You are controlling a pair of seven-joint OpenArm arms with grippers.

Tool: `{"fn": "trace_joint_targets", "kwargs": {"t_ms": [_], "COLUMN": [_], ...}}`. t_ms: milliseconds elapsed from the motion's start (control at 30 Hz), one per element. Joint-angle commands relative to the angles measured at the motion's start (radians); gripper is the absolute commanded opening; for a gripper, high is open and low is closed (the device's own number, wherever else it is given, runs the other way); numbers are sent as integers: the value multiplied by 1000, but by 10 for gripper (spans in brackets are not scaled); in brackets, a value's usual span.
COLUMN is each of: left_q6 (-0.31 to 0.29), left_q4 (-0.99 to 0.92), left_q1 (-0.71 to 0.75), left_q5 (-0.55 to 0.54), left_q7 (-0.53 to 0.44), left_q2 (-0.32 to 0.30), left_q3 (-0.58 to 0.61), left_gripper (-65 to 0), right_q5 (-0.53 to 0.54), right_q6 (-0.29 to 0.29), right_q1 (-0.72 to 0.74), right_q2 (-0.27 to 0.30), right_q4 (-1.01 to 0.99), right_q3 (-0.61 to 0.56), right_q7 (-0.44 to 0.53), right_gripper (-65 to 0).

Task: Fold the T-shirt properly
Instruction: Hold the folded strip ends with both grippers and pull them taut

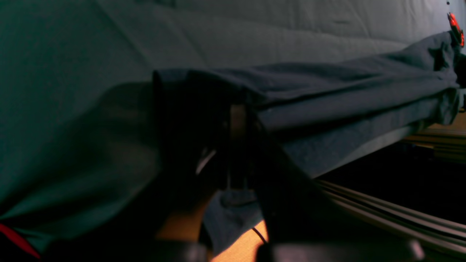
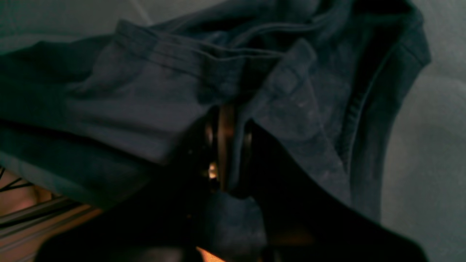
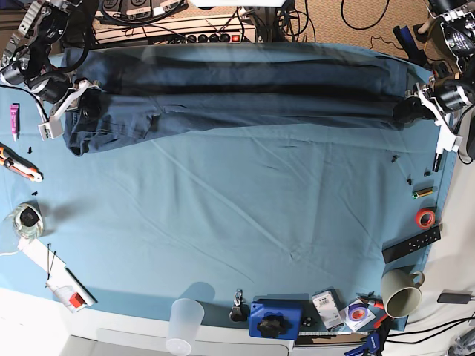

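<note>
Surface: teal table cloth (image 3: 245, 215) is spread over the whole table; power strips and cables (image 3: 178, 30) are seen beyond its far edge.
Base view, T-shirt: the dark navy T-shirt (image 3: 237, 93) is stretched into a long band across the far side of the cloth, from 10 o'clock to 2 o'clock; its wider bunched end lies at the 10 o'clock side.
Base view, right gripper: the right gripper (image 3: 87, 104) is placed at the bunched end, at 10 o'clock.
Base view, left gripper: the left gripper (image 3: 407, 110) is placed at the narrow end, at 2 o'clock.
Base view, clutter: a clear cup (image 3: 185, 322), a blue box (image 3: 276, 320) and a mug (image 3: 401, 298) are lined along the near edge, well apart from the shirt.
Left wrist view: the fingers (image 1: 236, 123) are pressed together on a layered hem of the shirt (image 1: 327, 91), which runs off toward 2 o'clock over the cloth (image 1: 109, 54).
Right wrist view: the fingers (image 2: 225, 138) are pinched on folds of the shirt (image 2: 153, 98); a stitched hem is seen toward 3 o'clock, with cloth (image 2: 429, 145) beyond it.
</note>
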Motion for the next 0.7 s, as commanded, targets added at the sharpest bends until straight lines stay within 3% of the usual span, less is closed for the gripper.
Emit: {"fn": "trace_joint_targets", "kwargs": {"t_ms": [0,233,267,300,400,467,533,667], "left_q6": [0,-1,-1,-1,0,0,0,0], "left_q4": [17,17,17,17,17,17,17,17], "left_q1": [-2,24,23,23,24,24,23,23], "left_q5": [-13,-14,-14,-14,-14,-14,-13,31], "left_q7": [-10,-10,-10,-10,-10,-10,-10,-10], "left_q2": [-19,-19,-19,-19,-19,-19,-19,-19], "left_q3": [-5,-5,-5,-5,-5,-5,-5,-5], "left_gripper": [-650,-650,-650,-642,-425,-319,-285,-285], "right_q5": [6,7,8,10,10,10,10,10], "right_q6": [2,5,5,5,5,5,5,3], "right_q1": [3,3,3,3,3,3,3,3], "right_q2": [20,20,20,20,20,20,20,20], "right_q4": [17,17,17,17,17,17,17,17], "right_q3": [11,11,11,11,11,11,11,11], "right_q7": [20,-15,-16,-17,-18,-20,-19,-19], "right_gripper": [-650,-650,-639,-589,-475,-462,-462,-462]}}
